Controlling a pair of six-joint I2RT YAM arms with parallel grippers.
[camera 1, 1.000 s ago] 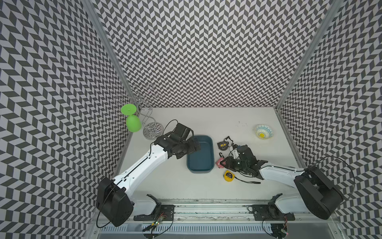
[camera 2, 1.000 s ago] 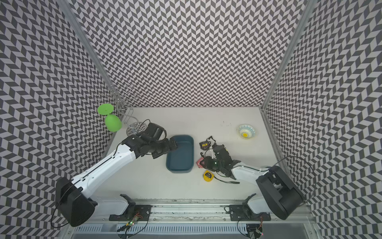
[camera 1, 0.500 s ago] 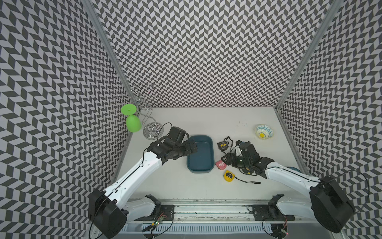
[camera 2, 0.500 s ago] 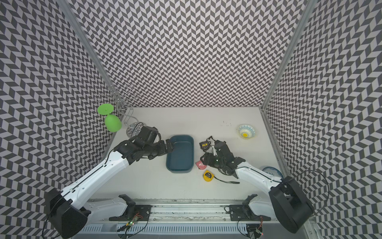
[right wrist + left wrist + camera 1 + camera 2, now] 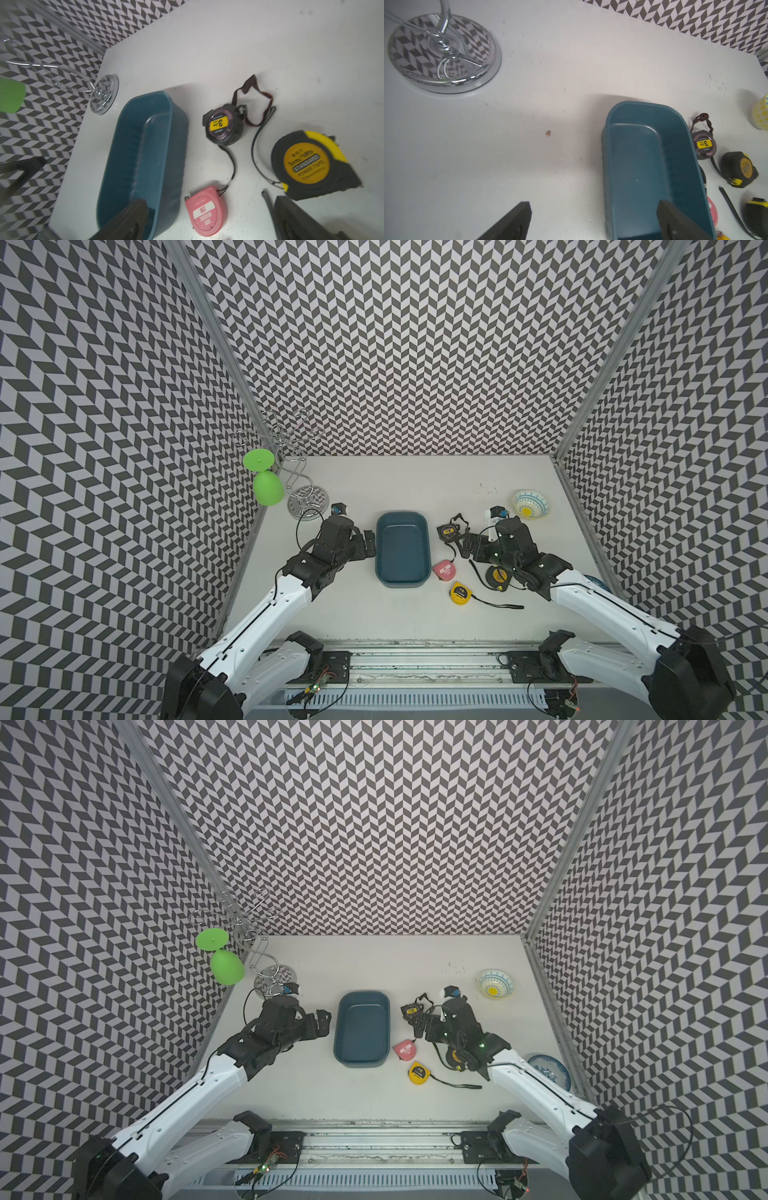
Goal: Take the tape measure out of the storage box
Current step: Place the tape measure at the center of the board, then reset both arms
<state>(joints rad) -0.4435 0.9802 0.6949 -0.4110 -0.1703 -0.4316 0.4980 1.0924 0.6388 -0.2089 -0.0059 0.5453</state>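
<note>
2 open, empty: L claw (image 5: 365, 549), R claw (image 5: 467, 549).

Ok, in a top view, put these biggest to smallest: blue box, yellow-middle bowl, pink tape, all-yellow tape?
1. storage box
2. yellow-centred bowl
3. pink tape measure and all-yellow tape measure: look alike, not ranked

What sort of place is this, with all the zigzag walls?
Most likely a robot test booth: two robot arms mounted at a white table, chevron-patterned walls boxing it in, and practice props, a storage box beside tape measures.
</note>
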